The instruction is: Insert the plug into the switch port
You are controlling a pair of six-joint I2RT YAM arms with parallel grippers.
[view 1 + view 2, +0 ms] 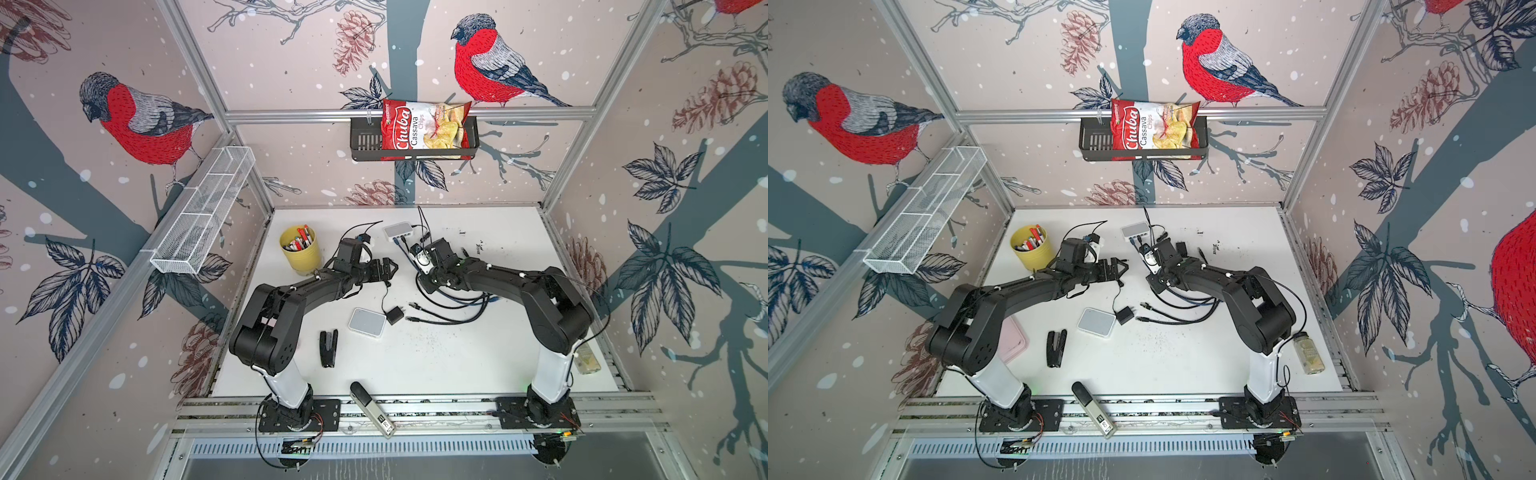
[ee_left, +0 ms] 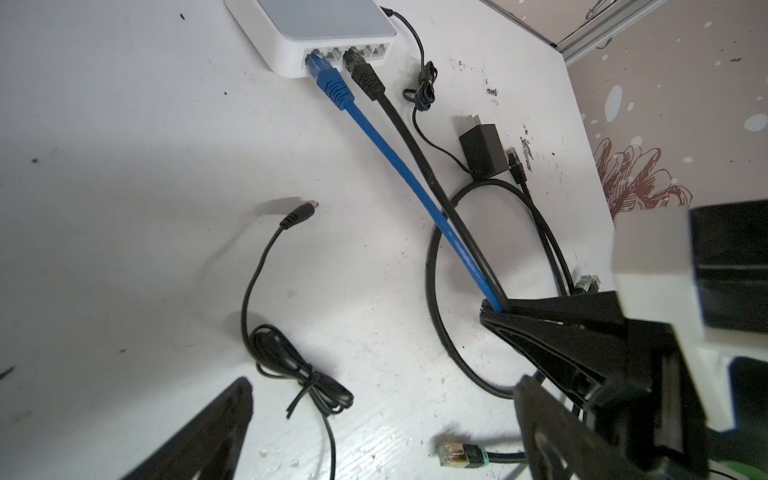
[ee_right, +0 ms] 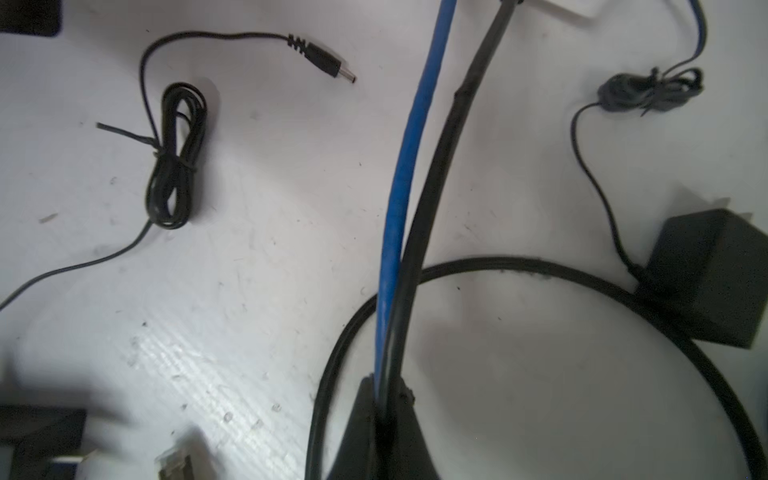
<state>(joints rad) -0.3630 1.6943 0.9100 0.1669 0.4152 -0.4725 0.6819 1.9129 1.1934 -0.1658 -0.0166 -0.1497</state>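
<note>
The white switch (image 1: pixel 398 230) lies at the back of the table, and is seen close up in the left wrist view (image 2: pixel 316 33). A blue plug (image 2: pixel 328 83) and a black plug (image 2: pixel 365 79) sit in its ports. Their cables, blue (image 3: pixel 403 166) and black (image 3: pixel 440 153), run back into my right gripper (image 3: pixel 384 399), which is shut on both a short way from the switch (image 1: pixel 411 253). My left gripper (image 2: pixel 382 432) hangs open over the table with nothing between its fingers. A loose gold-and-green plug (image 2: pixel 457 455) lies beside one finger.
A second white switch (image 1: pixel 368 322) and a black power adapter (image 1: pixel 395 316) lie mid-table. Loose black cables (image 1: pixel 449 309) coil under the right arm. A barrel plug (image 2: pixel 299 214) lies loose. A yellow pen cup (image 1: pixel 300 249) and a stapler (image 1: pixel 328 347) stand on the left.
</note>
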